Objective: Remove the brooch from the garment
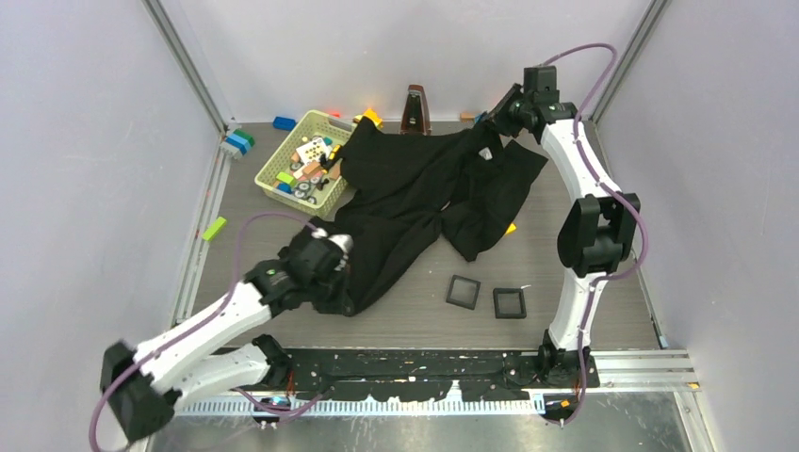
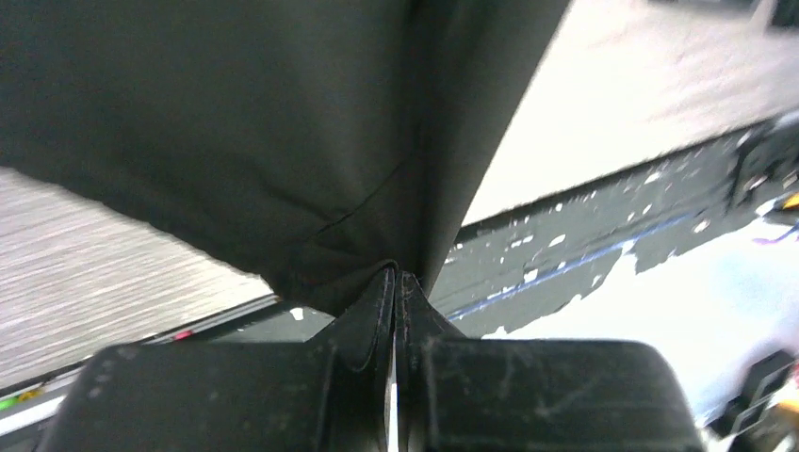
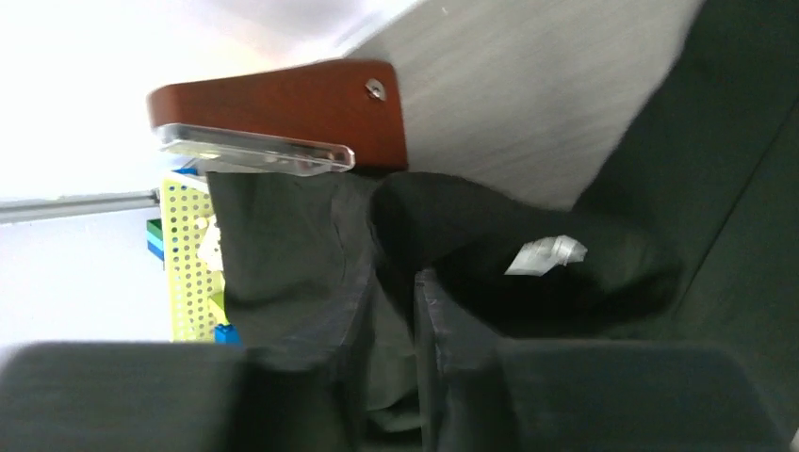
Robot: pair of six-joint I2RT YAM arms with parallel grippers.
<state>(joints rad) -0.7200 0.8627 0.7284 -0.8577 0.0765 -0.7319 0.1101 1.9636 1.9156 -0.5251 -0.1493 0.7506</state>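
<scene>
The black garment [image 1: 424,193] lies spread and crumpled across the middle of the table. My left gripper [image 1: 336,275] is at its near left hem. In the left wrist view that gripper [image 2: 397,274] is shut on a pinched corner of the garment [image 2: 254,141], which hangs lifted over the table. My right gripper [image 1: 492,121] is at the far collar end. Its fingers [image 3: 391,282] stand a narrow gap apart, with slack garment cloth [image 3: 283,235] showing in the gap and a white label [image 3: 546,252] just to the right. The brooch does not show in any view.
A yellow-green basket [image 1: 300,171] of toys stands at the far left, touching the garment. Two small black square trays [image 1: 463,291] [image 1: 509,302] sit near the front. A brown wooden metronome [image 1: 413,109] stands at the back. Loose blocks [image 1: 215,228] [image 1: 239,142] lie along the left edge.
</scene>
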